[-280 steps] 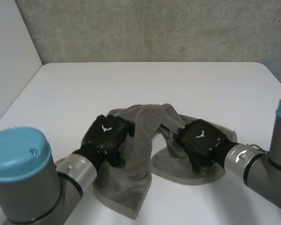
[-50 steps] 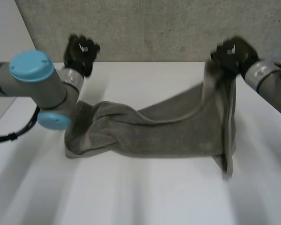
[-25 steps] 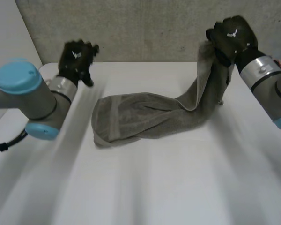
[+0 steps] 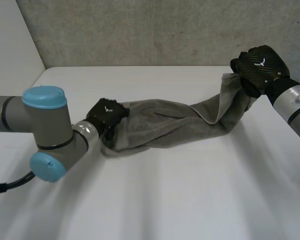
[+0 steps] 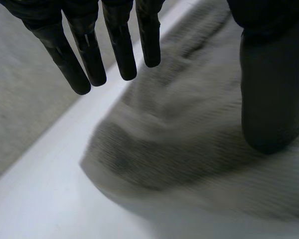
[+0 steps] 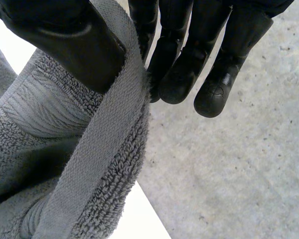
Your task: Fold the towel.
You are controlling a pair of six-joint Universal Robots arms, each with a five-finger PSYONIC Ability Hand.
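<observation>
Our towel (image 4: 170, 127) lies twisted like a rope across the table (image 4: 155, 200). Its long axis runs from our left hand (image 4: 107, 116) toward the far right corner. There our right hand (image 4: 260, 65) holds 1 hemmed edge raised, pinched between thumb and fingers (image 6: 179, 74). The left hand sits at the near end with straight fingers, thumb on the cloth, gripping nothing. We judge it should grasp there next. A concrete wall (image 4: 165, 30) backs the far edge.
</observation>
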